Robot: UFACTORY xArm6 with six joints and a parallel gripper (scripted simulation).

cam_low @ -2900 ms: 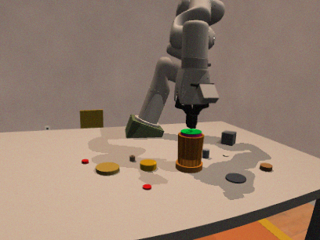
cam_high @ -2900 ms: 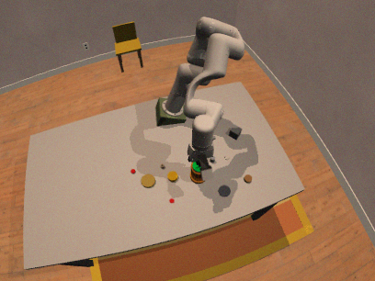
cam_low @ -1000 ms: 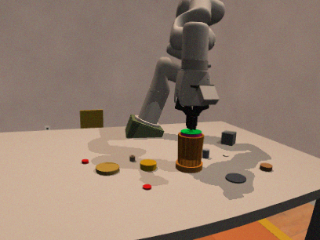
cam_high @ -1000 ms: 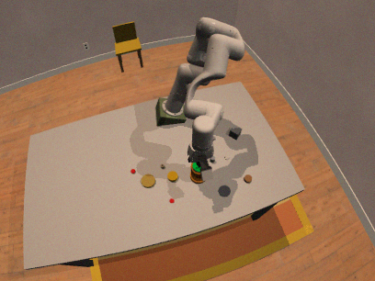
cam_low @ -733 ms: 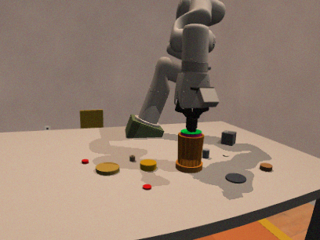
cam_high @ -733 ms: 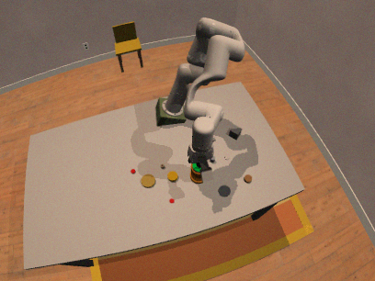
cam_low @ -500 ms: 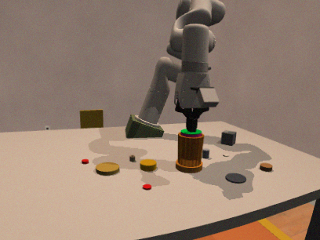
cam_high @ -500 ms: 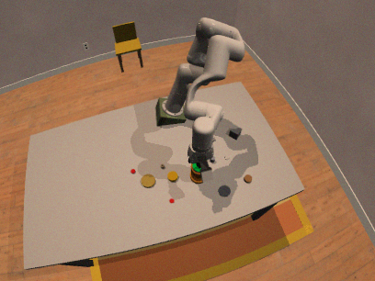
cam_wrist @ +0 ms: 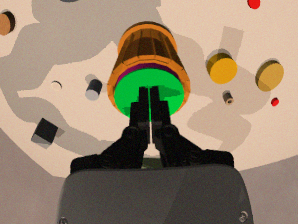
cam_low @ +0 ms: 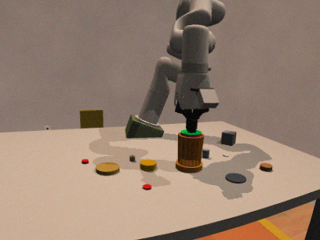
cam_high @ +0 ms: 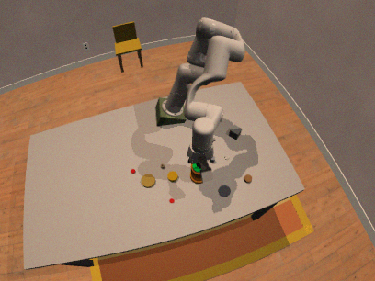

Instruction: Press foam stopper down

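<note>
Near the middle of the counter (cam_low: 47, 204), a brown ribbed jar (cam_low: 190, 152) is standing upright, and the green foam stopper (cam_low: 190, 132) is sitting in its mouth as a thin green band at about rim height. The gripper (cam_low: 191, 126) is hanging straight above it, its dark jaws pressed together with nothing between them, and the closed tips are meeting the stopper's top from above. In the wrist view the two fingers are lying side by side over the near half of the green disc (cam_wrist: 148, 94), with a purple line showing just inside the jar's orange rim.

Around the jar, several small things are lying flat on the counter. To one side, two yellow discs (cam_low: 107, 168) and (cam_low: 148, 165) are resting apart from each other, with a small dark peg (cam_low: 132, 158) between them and two red dots (cam_low: 85, 161) and (cam_low: 147, 187) nearby. On the other side, a dark grey disc (cam_low: 235, 178) and a brown disc (cam_low: 266, 166) are lying well apart from the jar, and a dark cube (cam_low: 228, 137) is sitting further back. A small grey cylinder (cam_low: 205, 153) is standing just beside the jar. The arm's green base (cam_low: 135, 129) is resting toward the rear of the counter, and a yellow chair (cam_high: 127, 42) is standing by the wall.
</note>
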